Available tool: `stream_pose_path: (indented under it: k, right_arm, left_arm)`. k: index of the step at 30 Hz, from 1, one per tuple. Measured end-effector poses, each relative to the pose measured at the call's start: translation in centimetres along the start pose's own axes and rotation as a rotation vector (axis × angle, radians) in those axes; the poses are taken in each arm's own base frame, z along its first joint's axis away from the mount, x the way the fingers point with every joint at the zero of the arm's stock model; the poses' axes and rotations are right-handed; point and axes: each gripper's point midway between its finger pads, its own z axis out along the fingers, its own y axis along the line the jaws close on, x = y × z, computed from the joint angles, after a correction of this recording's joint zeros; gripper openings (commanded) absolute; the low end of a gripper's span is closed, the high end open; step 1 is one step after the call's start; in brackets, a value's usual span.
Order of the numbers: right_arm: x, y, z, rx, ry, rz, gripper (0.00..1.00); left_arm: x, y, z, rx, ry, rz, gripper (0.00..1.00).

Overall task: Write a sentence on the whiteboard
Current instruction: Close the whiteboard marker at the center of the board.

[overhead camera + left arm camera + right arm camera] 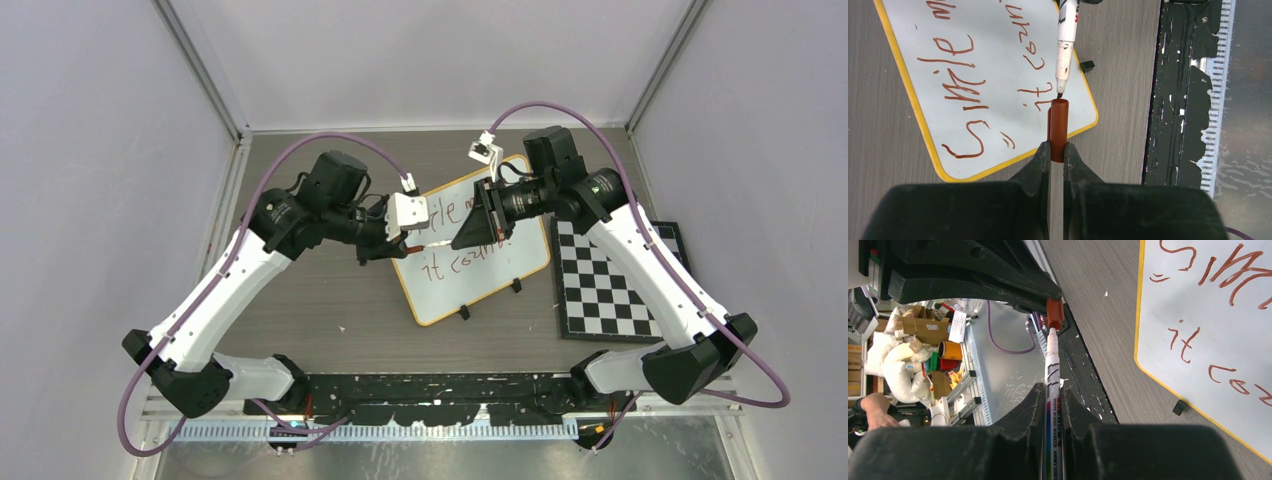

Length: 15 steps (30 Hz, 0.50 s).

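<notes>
Recapping; sentence (962, 89) on whiteboard (913, 40) looks done. State: left gripper (1057, 150) pinches red cap (1058, 125), right gripper (1052, 396) clamps marker (1052, 365), tip at cap mouth. Next: coaxial push.

From where I stand: one whiteboard (998, 75), one checkered mat (610, 290), one marker (1066, 45), one red cap (1059, 127), two lines of writing (960, 90), and two tools: left tool (1057, 150), right tool (1053, 395).

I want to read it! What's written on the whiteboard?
On the whiteboard, red-brown words: "Smile m" and "it count". The right arm covers the rest of the top line.
</notes>
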Motion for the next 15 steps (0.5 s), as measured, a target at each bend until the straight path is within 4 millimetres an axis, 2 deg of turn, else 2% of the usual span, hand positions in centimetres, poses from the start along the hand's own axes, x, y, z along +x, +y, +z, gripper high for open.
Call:
stream_pose_path:
  k: [15]
  right_arm:
    - [0.21,0.06,0.11,0.0,0.008,-0.006,0.0]
  left_arm:
    - [-0.45,-0.3,-0.17,0.012,-0.019,0.001,0.0]
